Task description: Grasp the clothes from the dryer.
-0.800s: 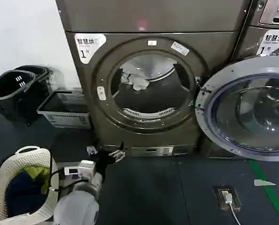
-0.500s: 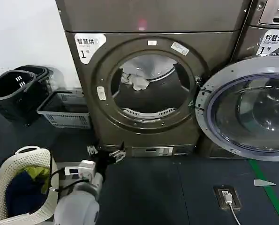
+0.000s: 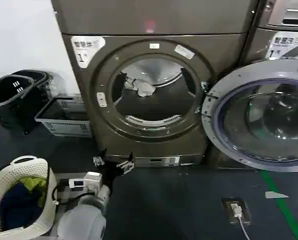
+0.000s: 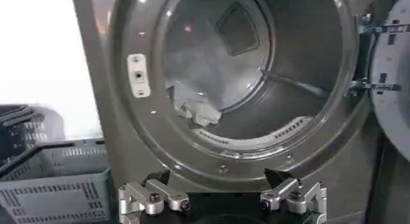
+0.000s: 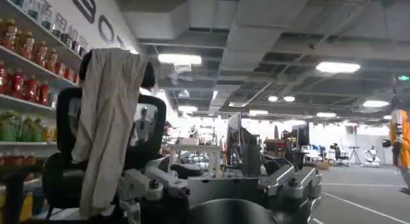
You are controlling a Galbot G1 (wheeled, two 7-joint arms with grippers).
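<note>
The small bundle of white soft clothes point(image 3: 140, 86) lies ungrasped inside the drum of the large dark bronze-grey front-loading dryer point(image 3: 154, 95), at its left rear. The left gripper point(image 3: 112, 163) hovers low before the dryer's base, jaws wide apart, empty. The right gripper point(image 5: 221, 184), jaws apart and empty, faces the room behind. The reach and grasp remain.

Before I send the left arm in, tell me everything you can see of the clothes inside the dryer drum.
The clothes are a small crumpled bundle of white to pale grey soft fabric, far smaller than the round drum mouth. They lie inside the dark bronze-grey dryer, resting on the drum's curved wall on the robot's left side, with a fold draping down. Nothing else touches them. The open left gripper is low outside the porthole, apart from them.
</note>
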